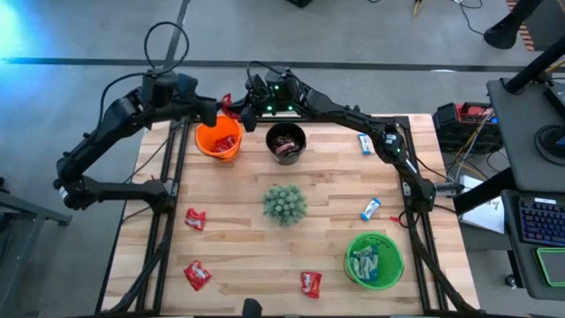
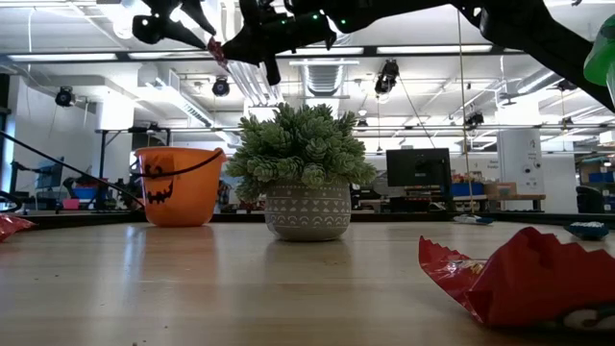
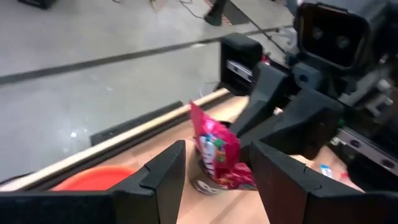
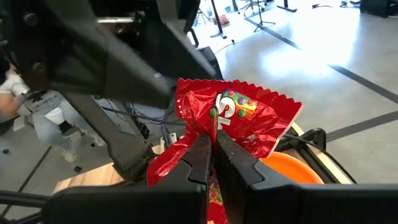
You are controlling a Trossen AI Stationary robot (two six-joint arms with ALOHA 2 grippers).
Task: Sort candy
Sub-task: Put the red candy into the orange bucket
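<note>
My right gripper [image 4: 211, 155] is clamped on a red candy packet [image 4: 233, 118], held in the air just beside the far rim of the orange bucket [image 1: 218, 140], which I judge is where the reds belong, since red wrappers already lie in it. My left gripper [image 3: 217, 168] faces it with fingers spread either side of the packet, not yet pinching, as if for a hand-over. The high view best shows the remaining sweets scattered on the table [image 1: 238, 238], while the wrist views show the grip itself.

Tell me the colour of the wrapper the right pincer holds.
Red, with a multicoloured print; the candy packet shows best in the right wrist view.
</note>
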